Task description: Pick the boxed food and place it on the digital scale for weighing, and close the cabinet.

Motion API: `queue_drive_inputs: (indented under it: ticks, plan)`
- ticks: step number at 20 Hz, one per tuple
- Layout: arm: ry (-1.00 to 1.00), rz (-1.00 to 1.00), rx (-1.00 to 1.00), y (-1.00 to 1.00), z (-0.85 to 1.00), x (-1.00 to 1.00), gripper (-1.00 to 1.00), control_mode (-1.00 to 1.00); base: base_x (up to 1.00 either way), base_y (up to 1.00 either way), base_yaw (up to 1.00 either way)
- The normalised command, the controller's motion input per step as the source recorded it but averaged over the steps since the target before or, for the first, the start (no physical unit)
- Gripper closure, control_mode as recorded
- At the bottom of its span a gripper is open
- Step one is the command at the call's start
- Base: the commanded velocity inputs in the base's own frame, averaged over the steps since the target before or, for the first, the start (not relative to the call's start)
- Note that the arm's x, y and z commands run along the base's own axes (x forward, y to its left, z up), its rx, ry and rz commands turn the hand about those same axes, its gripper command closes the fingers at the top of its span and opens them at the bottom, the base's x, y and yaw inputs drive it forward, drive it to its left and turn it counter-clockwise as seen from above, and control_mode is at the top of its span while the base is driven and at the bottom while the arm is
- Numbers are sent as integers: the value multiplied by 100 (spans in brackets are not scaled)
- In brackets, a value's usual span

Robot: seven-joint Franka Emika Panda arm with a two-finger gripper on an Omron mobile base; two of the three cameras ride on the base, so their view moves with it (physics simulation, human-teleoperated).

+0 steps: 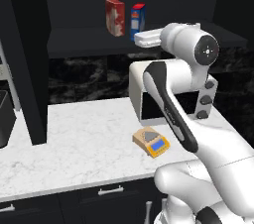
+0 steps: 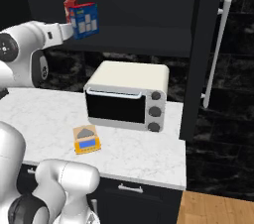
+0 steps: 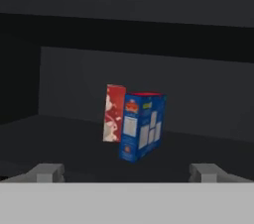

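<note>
Blue-sided carton, red top: the boxed food (image 3: 141,126) stands upright on the inner shelf of the cabinet (image 1: 89,39), its near corner turned toward my hand camera. Just behind it and to its left in the hand view stands a red-and-white mottled carton (image 3: 113,114); I cannot tell whether the two touch.

Item: my gripper (image 3: 126,173). Jaws spread fully wide, nothing between them. Both fingertips (image 3: 47,172) show at the bottom of the hand view, short of the boxed food, which sits centred between them and farther in. From the left base view my hand is level with the shelf, just in front of the cartons.

Item: the cabinet. Black, doors open, one with a long silver bar handle (image 2: 218,44) at the right of the right base view.

Item: white marble counter (image 1: 74,143), below the shelf. On it, a cream toaster oven (image 2: 126,95) with a dark glass door and three knobs.

Item: the digital scale (image 1: 151,141). Orange-tan, grey plate, blue display; flat on the counter in front of the toaster oven, nothing on its plate.

Item: black drawers (image 1: 99,196) with small silver pulls, under the counter edge.
</note>
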Motion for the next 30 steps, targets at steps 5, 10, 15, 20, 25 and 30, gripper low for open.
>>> queue_drive_inputs:
  ticks: [5, 10, 15, 20, 25, 30]
  plan:
    - [0, 0, 0, 0, 0, 73, -100, -100, 0, 0, 0]
    - [0, -1, 0, 0, 0, 50, -100, -100, 0, 0, 0]
    - [0, -1, 0, 1, 0, 52, -100, -100, 0, 0, 0]
    - [0, -6, 0, 6, 0, 56, -100, -100, 0, 0, 0]
    - [0, -15, -1, 25, 0, 28, -100, -100, 0, 0, 0]
    - [-5, -13, -2, 31, 0, 0, -100, -100, 0, 0, 0]
